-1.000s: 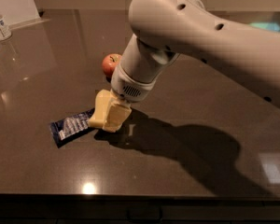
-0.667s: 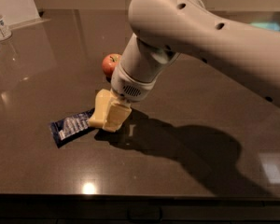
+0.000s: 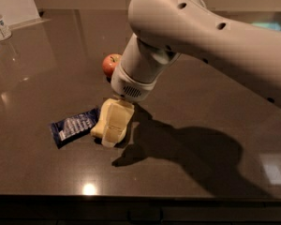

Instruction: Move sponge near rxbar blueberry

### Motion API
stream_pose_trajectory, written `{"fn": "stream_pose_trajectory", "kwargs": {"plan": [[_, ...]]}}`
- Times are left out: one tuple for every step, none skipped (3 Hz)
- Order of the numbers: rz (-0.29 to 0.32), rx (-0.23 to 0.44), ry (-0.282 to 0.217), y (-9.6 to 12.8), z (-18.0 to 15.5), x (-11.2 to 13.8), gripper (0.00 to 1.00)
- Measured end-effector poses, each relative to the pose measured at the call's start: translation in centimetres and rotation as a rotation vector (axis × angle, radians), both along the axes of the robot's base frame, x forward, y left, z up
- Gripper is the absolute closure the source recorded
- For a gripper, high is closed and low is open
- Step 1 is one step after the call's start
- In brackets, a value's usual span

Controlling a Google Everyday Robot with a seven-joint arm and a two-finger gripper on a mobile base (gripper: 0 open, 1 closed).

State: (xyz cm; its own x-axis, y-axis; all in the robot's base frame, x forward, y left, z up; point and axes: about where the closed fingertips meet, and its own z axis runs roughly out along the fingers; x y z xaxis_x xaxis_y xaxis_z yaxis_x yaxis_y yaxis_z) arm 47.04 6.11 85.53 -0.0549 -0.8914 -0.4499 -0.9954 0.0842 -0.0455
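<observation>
The gripper (image 3: 116, 124) is lowered left of frame centre. The sponge (image 3: 99, 125) is pressed against its left side, beside the rxbar blueberry (image 3: 74, 124). Whether it is gripped cannot be told.

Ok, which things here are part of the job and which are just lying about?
Job: sponge, right beside the wrapper; rxbar blueberry, just left of it; pincer, low over the table at the sponge.
Lying about: apple, behind the pincer; bottle, far left corner.
</observation>
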Motion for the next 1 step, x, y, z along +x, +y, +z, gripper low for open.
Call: {"fn": "stream_pose_trajectory", "kwargs": {"plan": [[0.000, 0.000, 0.000, 0.00, 0.00, 0.00, 0.00]]}}
